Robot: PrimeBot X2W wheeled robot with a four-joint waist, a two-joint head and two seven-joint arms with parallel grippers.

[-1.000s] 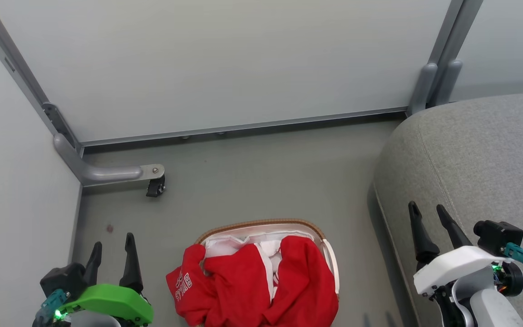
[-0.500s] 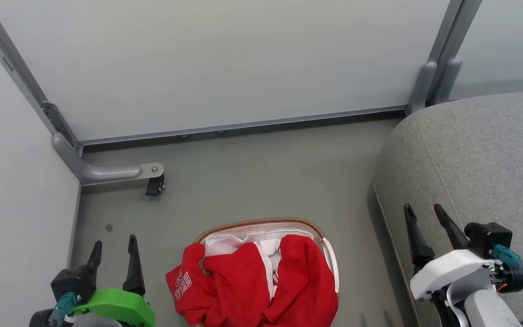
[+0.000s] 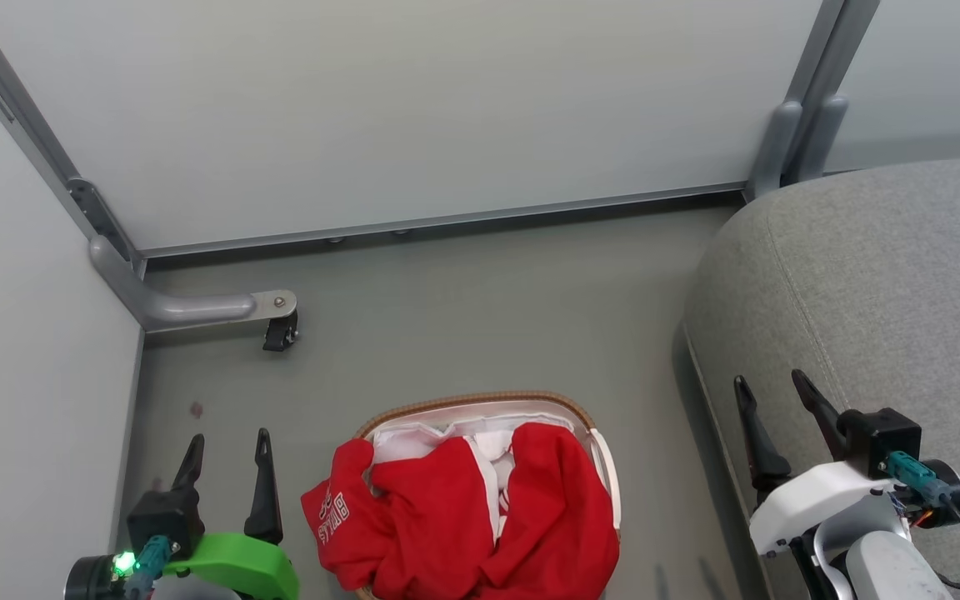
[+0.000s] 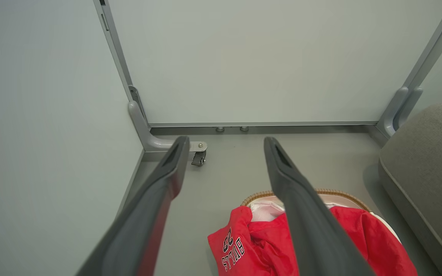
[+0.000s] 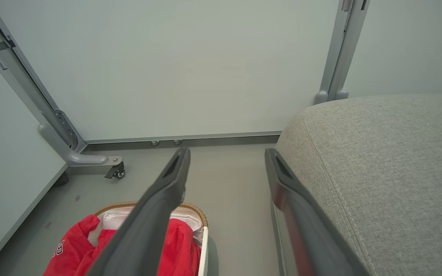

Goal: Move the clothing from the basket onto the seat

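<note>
Red clothing with white trim lies heaped in the cream basket, one lettered piece spilling over its left rim. The grey seat rises at the right. My left gripper stands open over the floor left of the basket, empty. My right gripper is open at the seat's front edge, right of the basket. The left wrist view looks between spread fingers at the clothing and basket rim. The right wrist view has clothing, basket and seat.
Pale partition panels close off the back and left. A grey metal foot with a black caster juts onto the grey floor at the back left. A white liner shows under the red pile.
The whole head picture has shifted slightly, so the camera moved. My left gripper has edged right toward the basket; my right gripper has shifted a little left. Both stay open.
</note>
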